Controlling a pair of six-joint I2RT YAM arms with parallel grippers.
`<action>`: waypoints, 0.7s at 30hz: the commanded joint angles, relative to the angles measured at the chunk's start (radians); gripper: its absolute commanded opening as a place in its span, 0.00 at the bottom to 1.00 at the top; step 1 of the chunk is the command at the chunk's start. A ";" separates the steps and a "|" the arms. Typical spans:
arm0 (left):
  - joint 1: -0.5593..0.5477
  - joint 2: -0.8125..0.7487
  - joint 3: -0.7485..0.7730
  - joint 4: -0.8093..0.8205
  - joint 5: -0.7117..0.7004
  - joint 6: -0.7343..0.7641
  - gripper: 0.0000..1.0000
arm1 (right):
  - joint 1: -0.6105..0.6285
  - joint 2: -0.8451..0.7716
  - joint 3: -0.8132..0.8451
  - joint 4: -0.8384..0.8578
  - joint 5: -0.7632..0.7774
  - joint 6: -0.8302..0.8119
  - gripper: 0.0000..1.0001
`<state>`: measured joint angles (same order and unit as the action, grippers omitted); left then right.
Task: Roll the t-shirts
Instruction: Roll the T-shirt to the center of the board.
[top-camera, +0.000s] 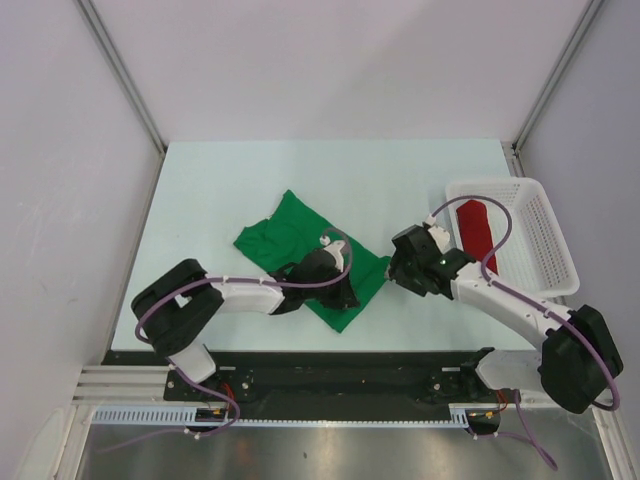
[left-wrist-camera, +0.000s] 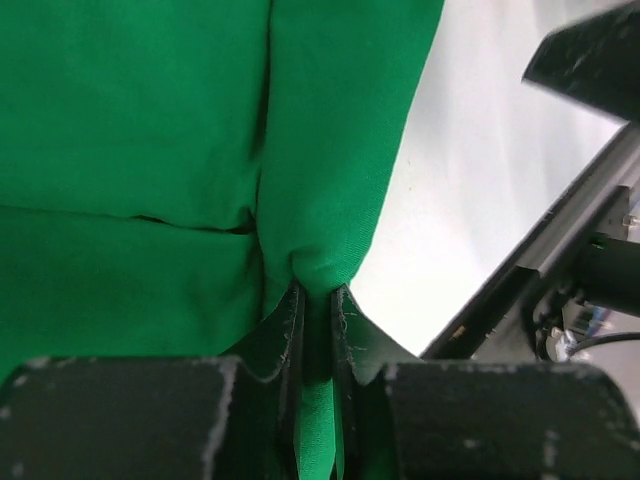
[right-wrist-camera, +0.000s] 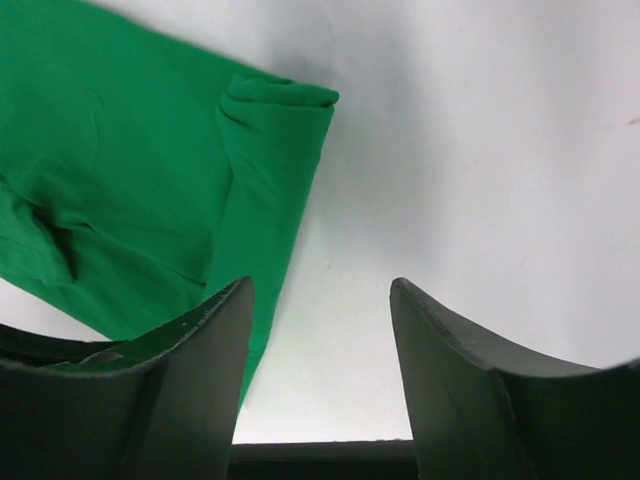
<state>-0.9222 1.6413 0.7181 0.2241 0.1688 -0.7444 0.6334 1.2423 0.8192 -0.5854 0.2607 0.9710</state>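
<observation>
- Near the middle of the smooth, pale table (top-camera: 230, 180), the green t-shirt (top-camera: 285, 238) is lying as soft matte cloth. It is folded into a long band running from 11 o'clock toward 5 o'clock, with shallow creases across it.
- In the right wrist view, one folded end of it is forming a small flattened tube with a hemmed edge.
- At the table's 3 o'clock edge, a white plastic basket (top-camera: 548, 215) with rectangular mesh walls is holding the red t-shirt (top-camera: 473, 228). This shirt is a narrow, compact roll lying toward the basket's 9 o'clock side.
- Reaching from its base at 7 o'clock, the left arm (top-camera: 235, 292) is bending low, with its wrist over the 5 o'clock end of the green cloth.
- The left gripper (left-wrist-camera: 317, 300) is pinching a bunched fold of that cloth. Its black, scuffed fingers (left-wrist-camera: 285, 330) are standing almost together, with the fabric squeezed between them.
- Stretching in from 5 o'clock, the right arm (top-camera: 510, 300) is angling toward the centre.
- The right gripper (right-wrist-camera: 320, 285) is pointing down at bare table just at the shirt's 3 o'clock side. Its dark, wedge-shaped fingers (right-wrist-camera: 215, 340) are apart but closing, and gripping nothing.
</observation>
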 joint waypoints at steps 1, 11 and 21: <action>0.060 -0.008 -0.029 0.050 0.167 -0.070 0.01 | 0.034 -0.004 -0.014 0.107 0.032 0.058 0.59; 0.149 0.031 -0.052 0.038 0.238 -0.092 0.01 | 0.063 0.112 -0.014 0.214 0.006 0.081 0.35; 0.171 0.043 -0.032 -0.003 0.225 -0.075 0.01 | 0.078 0.198 -0.012 0.294 -0.009 0.083 0.27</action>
<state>-0.7650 1.6737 0.6823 0.2623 0.4007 -0.8299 0.7048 1.4113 0.7998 -0.3607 0.2455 1.0393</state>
